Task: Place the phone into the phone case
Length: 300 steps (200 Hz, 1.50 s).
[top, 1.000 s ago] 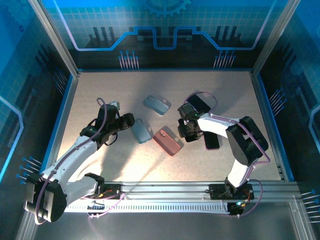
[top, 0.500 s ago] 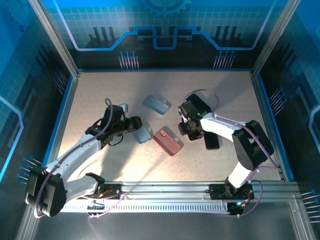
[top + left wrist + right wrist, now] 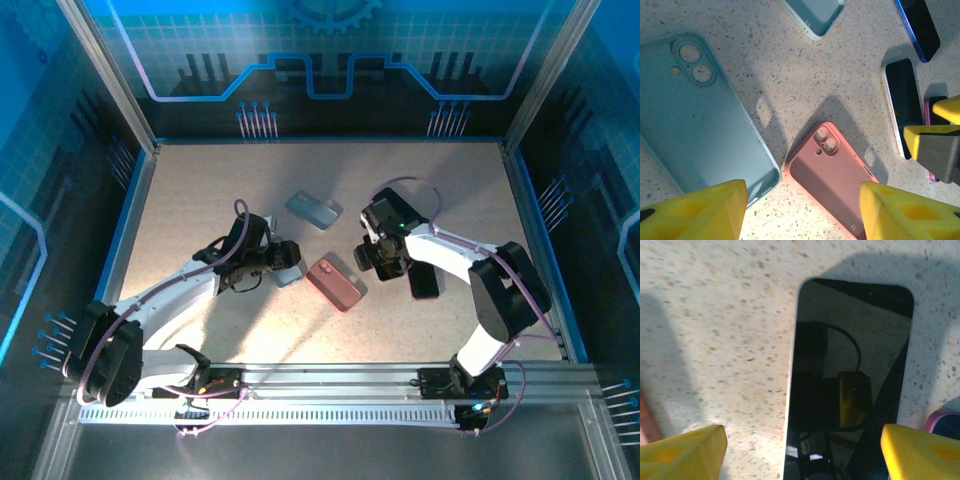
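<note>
Two claws, the right spread wide and the left partly open, neither gripping anything. My right claw [image 3: 804, 440] hangs over a dark-screened phone [image 3: 850, 355] with a pale edge. The phone lies flat, screen up, on the speckled worktop [image 3: 805, 75]. Its lower end sits between the yellow fingers: the left one is clear of it, and I cannot tell whether the right one touches its edge. Just past that right finger I see the corner of a purple-rimmed phone [image 3: 942, 422].

My left claw [image 3: 802, 200] hovers above the gap between two cases, both lying with the hollow side up. The big teal case [image 3: 695, 115] is on the left and the pink case [image 3: 832, 175] on the right, their near corners almost meeting. The pink case lies between the teal one and the pale-edged phone, apart from the phone. Farther back there is a second teal case [image 3: 812, 15], and off to the right a blue-edged phone [image 3: 917, 25].
</note>
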Motion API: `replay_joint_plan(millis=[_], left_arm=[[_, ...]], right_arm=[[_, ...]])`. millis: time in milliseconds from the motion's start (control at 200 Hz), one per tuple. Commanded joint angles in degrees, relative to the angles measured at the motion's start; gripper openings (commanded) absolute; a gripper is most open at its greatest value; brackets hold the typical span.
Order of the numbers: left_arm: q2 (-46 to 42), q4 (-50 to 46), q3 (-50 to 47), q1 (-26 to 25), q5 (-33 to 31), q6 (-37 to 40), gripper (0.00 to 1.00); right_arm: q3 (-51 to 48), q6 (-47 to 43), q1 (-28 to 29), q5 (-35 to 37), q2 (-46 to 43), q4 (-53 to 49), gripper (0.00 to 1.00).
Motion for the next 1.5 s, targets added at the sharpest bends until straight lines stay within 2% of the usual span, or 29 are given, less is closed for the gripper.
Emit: replay_joint_plan(millis=[0, 160, 595, 780, 1056, 1496], left_arm=[[-0.1, 0.5, 1.9, -0.5, 0.6, -0.7, 0.61], [-0.6, -0.6, 2.0, -0.5, 0.3, -0.3, 0.61], [-0.5, -1.6, 2.2, -0.5, -0.7, 0.1, 0.61], [-0.2, -2.0, 2.7, -0.5, -0.8, 0.5, 0.61], [0.6, -1.9, 2.9, -0.5, -1.0, 0.6, 0.61], [-0.3, -2.1, 2.2, -0.5, -1.7, 0.1, 0.6]], right_arm=[[0.2, -0.3, -1.9, -1.2, 3.1, 0.3, 0.83], [1.0, 0.1, -3.3, -2.0, 5.6, 1.9, 0.85], [4.2, 0.9, -3.3, -2.2, 10.2, -1.5, 0.84], [3.0, 3.6, -3.3, -5.7, 6.6, -2.5, 0.84], [3.7, 3.5, -4.3, -4.7, 1.1, -4.5, 0.9], [5.0, 1.5, -7.2, -9.0, 7.8, -1.9, 0.93]])
